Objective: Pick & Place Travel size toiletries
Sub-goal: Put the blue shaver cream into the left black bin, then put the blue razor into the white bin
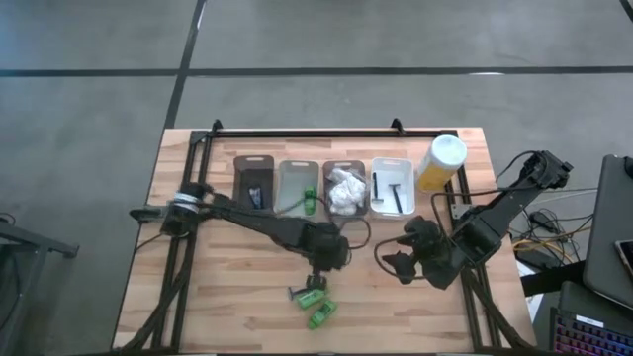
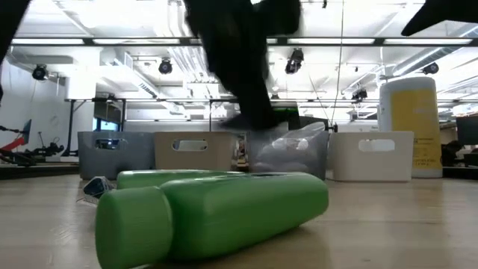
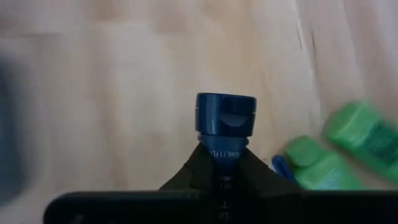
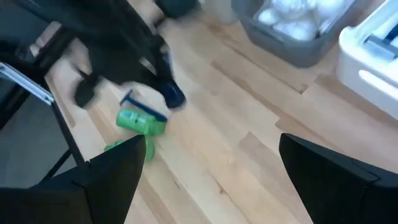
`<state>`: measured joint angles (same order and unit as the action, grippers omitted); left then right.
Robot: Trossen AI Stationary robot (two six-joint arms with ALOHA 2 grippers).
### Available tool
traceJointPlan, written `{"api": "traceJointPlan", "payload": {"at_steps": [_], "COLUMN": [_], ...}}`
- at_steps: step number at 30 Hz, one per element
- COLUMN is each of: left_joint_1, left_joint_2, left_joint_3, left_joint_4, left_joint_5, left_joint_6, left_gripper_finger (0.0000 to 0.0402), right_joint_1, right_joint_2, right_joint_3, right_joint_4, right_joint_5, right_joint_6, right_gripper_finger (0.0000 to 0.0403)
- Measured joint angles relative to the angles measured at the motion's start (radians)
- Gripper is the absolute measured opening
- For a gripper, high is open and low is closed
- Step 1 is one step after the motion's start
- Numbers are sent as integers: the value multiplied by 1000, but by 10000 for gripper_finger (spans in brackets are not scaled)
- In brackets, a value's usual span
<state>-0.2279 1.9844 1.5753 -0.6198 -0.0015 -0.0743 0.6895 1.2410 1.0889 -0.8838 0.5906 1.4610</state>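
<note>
1. Our left gripper (image 3: 217, 163), at lower centre of the left wrist view, is pinched on a small dark tube (image 3: 225, 118) with a blue cap.
2. In the high view it hangs at centre frame, just above two green bottles (image 1: 316, 305) lying on the table (image 1: 237, 297).
3. We judge the pick made; next we need to lift clear and carry the tube to the trays (image 1: 254, 184) at upper centre.
4. Our right gripper (image 1: 404, 253) waits spread, at right.

left hand (image 1: 318, 280) closed, arm stretched mid-table, right hand (image 1: 400, 259) spread open, arm bent
</note>
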Motion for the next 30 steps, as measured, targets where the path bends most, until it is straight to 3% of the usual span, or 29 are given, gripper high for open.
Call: {"api": "traceJointPlan", "payload": {"at_steps": [4, 8, 11, 16, 21, 24, 26, 30], "left_joint_1": [-5, 20, 92, 305, 520, 581, 607, 594], "left_joint_2": [-193, -380, -522, -715, -817, -846, -860, -922], "left_joint_3": [-37, -112, -218, -511, -734, -789, -792, -724], "left_joint_4": [-80, -243, -408, -373, -104, 26, 26, 41], "left_joint_5": [-247, -567, -678, -629, -459, -427, -432, -392], "left_joint_6": [-238, -541, -813, -982, -1000, -970, -957, -841], "left_gripper_finger": [29, 40, 39, 45, 113, 170, 208, 271], "right_joint_1": [-2, -3, -3, -3, -12, -25, -29, -31], "right_joint_2": [-29, -55, -68, -72, -72, -72, -72, -72], "right_joint_3": [0, 0, 0, -1, -5, -5, -5, -6], "right_joint_4": [-3, -3, -3, -6, -7, -7, -7, -6], "right_joint_5": [76, 165, 201, 224, 224, 224, 224, 214], "right_joint_6": [-5, -6, -6, -3, 3, 11, 24, 31], "right_gripper_finger": [363, 364, 363, 363, 364, 363, 363, 364]}}
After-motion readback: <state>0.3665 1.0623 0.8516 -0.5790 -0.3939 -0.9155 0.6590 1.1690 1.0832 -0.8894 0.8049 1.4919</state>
